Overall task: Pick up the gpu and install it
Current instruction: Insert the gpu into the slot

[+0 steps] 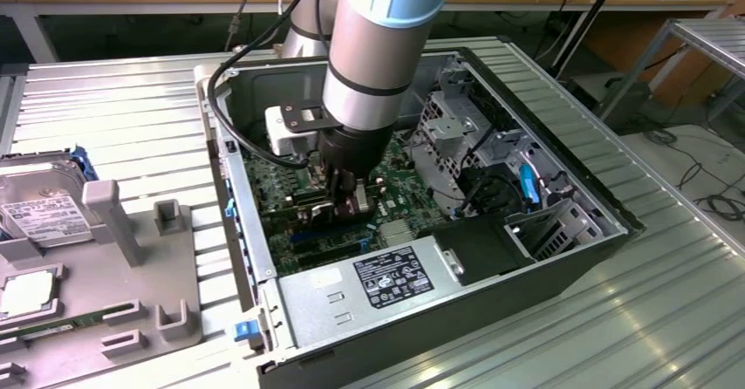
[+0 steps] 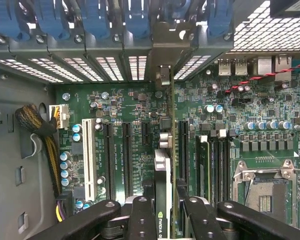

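The gpu (image 2: 162,185) stands on edge between the fingers of the gripper (image 2: 163,212), which pinches it from both sides; in the wrist view its thin edge runs up the middle of the picture, with its silver end bracket (image 2: 165,45) reaching toward the row of slot openings in the rear wall of the case. The card is low over the green motherboard (image 2: 135,107), lined up among the long black expansion slots (image 2: 126,150); whether it is seated in one I cannot tell. Beside these lie a white slot (image 2: 88,157), a bundle of braided cables (image 2: 40,125) and the empty processor socket (image 2: 264,187).

In the exterior view the gripper (image 1: 345,201) reaches down into the open computer case (image 1: 582,258), close to the power supply (image 1: 372,284) with its label. The case lies on a ribbed metal surface (image 1: 652,319). At the exterior view's left a grey holder tray (image 1: 128,258) carries a hard drive (image 1: 41,206)
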`<state>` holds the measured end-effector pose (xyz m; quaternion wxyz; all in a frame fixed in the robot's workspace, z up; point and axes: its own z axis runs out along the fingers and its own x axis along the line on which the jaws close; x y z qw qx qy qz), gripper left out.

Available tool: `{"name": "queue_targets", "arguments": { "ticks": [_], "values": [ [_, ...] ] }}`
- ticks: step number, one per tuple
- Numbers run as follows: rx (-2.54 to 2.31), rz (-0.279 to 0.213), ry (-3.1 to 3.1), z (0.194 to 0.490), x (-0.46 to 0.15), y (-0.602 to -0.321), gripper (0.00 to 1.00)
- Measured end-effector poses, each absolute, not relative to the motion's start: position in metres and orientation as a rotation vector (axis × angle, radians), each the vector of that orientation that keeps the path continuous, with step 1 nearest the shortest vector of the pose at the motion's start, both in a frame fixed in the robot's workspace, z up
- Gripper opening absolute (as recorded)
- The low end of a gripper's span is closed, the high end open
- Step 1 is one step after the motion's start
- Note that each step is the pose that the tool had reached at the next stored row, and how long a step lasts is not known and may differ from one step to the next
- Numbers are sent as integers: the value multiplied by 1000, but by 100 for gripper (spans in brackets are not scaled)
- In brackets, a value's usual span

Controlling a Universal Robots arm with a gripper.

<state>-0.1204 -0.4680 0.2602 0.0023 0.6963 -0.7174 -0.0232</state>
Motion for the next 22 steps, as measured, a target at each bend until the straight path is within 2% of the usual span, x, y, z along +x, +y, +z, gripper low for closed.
{"name": "queue_targets", "arguments": {
  "ticks": [22],
  "values": [
    [2183,-70,-2249,255,-122,-465,27]
  ]
}}
